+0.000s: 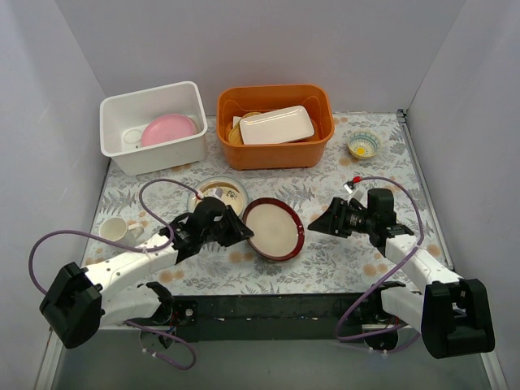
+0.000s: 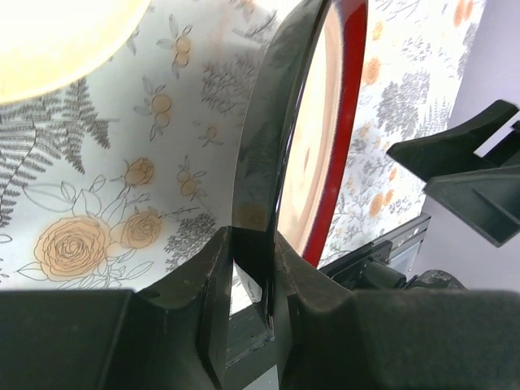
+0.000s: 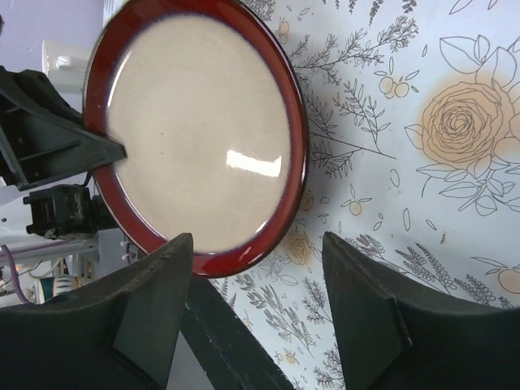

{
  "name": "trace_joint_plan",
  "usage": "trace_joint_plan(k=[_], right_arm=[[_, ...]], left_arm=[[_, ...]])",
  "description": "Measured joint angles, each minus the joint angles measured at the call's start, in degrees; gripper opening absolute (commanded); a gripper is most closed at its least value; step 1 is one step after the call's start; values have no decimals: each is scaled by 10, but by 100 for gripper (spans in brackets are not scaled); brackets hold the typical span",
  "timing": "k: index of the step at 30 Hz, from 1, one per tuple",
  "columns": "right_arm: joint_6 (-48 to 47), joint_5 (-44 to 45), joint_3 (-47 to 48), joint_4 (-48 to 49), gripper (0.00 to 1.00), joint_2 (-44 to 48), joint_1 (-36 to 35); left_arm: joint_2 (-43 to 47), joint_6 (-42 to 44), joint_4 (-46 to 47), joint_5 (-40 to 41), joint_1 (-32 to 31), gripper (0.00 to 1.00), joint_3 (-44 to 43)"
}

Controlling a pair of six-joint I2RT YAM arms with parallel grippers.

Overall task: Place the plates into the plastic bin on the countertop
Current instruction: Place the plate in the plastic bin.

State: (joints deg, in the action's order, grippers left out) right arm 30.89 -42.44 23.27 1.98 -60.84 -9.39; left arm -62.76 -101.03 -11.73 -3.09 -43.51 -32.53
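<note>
Left end effector clamps red-rimmed plate over fern-printed countertop between pale walls.

The top external view looks down from high behind the near edge, far enough back to take in the whole fern-printed grey table. The left wrist view sits very close, looking along the left claw edge-on at the red-rimmed cream round plate and facing what is probably the right claw, blurred. The right wrist view looks between its own fingers onto that plate's face, which all three views share
</note>
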Motion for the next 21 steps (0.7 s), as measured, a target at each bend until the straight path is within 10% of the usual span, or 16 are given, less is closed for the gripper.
trace_joint_plan(k=[21], right_arm=[[-14,5,5,-11,72,-14,1]], left_arm=[[-28,103,-92,-79,192,0,-223]])
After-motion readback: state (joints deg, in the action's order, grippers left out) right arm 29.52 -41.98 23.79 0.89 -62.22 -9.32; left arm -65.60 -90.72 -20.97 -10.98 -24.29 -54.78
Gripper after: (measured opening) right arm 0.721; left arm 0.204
